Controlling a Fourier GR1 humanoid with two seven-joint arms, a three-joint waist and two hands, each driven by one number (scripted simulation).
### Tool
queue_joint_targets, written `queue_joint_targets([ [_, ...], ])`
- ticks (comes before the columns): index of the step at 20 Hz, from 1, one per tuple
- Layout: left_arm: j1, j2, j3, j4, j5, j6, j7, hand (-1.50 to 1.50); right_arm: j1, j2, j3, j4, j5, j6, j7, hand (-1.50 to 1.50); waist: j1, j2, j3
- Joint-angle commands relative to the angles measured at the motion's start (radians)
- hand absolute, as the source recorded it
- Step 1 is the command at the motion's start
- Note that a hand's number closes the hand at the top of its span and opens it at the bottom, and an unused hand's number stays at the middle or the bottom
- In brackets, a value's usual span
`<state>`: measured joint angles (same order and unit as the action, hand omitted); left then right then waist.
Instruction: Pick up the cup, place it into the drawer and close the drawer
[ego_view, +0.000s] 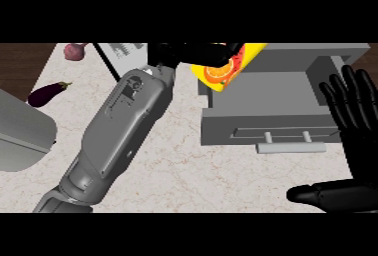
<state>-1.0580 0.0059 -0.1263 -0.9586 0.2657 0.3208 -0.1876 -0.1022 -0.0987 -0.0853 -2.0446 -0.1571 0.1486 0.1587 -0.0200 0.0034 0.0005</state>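
Black fingers of the left hand (184, 52) curl round the yellow, orange-patterned cup (221, 70), held over the open grey drawer (266, 97); it seems light, stiff and perhaps slippery, best gripped round its wall, while the right hand (354, 150) rests open beside the marble tabletop (221, 175).

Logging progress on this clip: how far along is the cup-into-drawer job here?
Done: the yellow cup with orange-slice print is lifted, held by the left hand at the back-left corner of the open grey drawer. Left: lower and release it inside, then push the drawer shut. The right hand rests open at the right edge.
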Motion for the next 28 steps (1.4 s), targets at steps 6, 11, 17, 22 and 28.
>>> queue_joint_targets([
  [6,-0.153,-0.006,-0.079,0.271,0.129,0.068,-0.1,1.5,-0.028,-0.034,-0.044,0.046,-0.026,0.024,-0.012,-1.5,-0.011,0.003,0.0],
  [11,-0.183,-0.006,-0.123,0.399,0.212,0.072,-0.145,1.5,0.008,-0.012,-0.015,-0.022,-0.026,0.016,0.004,-1.5,-0.026,0.004,0.0],
  [17,-0.234,-0.006,-0.238,0.507,0.259,0.064,-0.156,1.5,0.037,0.012,0.022,-0.028,0.003,0.021,-0.035,-1.5,-0.044,0.008,0.001],
  [22,-0.216,-0.006,-0.348,0.522,0.322,0.101,-0.196,1.5,-0.019,-0.006,0.016,0.007,-0.02,0.037,-0.022,-1.5,-0.072,0.017,0.001],
  [28,-0.245,-0.006,-0.452,0.573,0.311,0.134,-0.153,1.5,-0.043,-0.002,0.018,-0.019,-0.043,0.028,0.014,-1.5,-0.089,0.019,0.001],
])
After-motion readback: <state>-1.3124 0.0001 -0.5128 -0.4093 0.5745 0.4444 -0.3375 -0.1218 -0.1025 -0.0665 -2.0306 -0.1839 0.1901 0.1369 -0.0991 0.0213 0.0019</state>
